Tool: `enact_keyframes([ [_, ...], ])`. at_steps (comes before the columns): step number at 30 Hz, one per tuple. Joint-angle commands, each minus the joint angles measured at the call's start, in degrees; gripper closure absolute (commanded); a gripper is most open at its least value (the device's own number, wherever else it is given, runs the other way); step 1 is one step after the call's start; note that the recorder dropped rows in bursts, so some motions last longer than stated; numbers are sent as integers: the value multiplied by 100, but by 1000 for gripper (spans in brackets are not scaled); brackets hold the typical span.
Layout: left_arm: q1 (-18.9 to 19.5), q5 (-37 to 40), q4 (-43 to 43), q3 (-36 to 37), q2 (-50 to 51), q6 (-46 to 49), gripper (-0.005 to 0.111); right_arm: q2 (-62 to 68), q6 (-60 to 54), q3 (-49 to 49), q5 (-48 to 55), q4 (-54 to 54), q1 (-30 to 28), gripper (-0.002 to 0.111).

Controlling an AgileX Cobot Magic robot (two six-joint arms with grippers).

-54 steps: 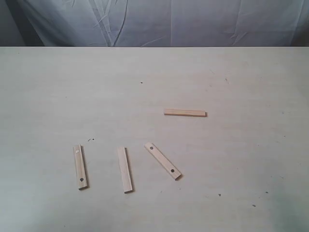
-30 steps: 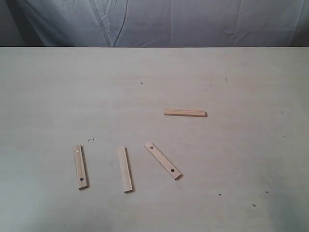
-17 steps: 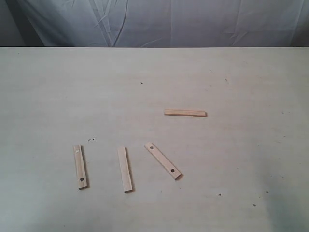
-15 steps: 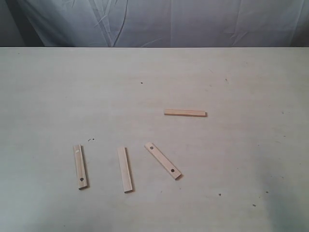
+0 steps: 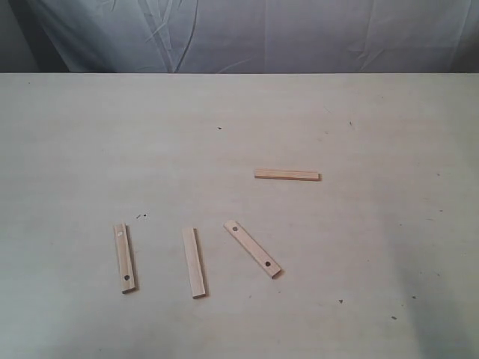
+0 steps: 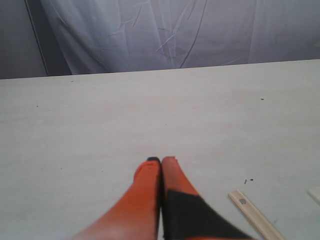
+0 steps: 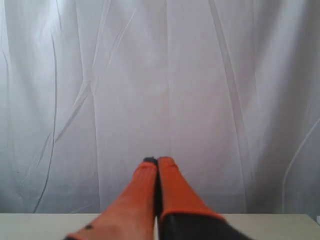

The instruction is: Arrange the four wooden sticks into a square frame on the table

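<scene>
Four pale wooden sticks lie apart on the table (image 5: 90, 149) in the exterior view. One stick (image 5: 125, 258) with a dark hole lies at the left, a plain stick (image 5: 194, 262) beside it, a slanted stick (image 5: 252, 248) with two holes right of that, and a sideways stick (image 5: 287, 175) farther back. No square frame is formed. Neither gripper shows in the exterior view. My left gripper (image 6: 160, 161) is shut with nothing in it, well above the table, a holed stick (image 6: 255, 215) near it. My right gripper (image 7: 157, 161) is shut on nothing, facing the curtain.
A wrinkled white curtain (image 5: 247, 34) hangs behind the table's far edge. Small dark specks (image 5: 219, 127) dot the tabletop. In the left wrist view another stick's end (image 6: 315, 194) shows at the frame's edge.
</scene>
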Motion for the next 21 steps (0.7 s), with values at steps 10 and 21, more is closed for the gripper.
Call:
enact_keyframes([
  [10,22,-39,0,28,-34,-12,107,1260,39,-2385,3283,163,-27,109],
  [21,22,-39,0,28,-34,-12,107,3143,-57,-3561,4226,154,-27,109],
])
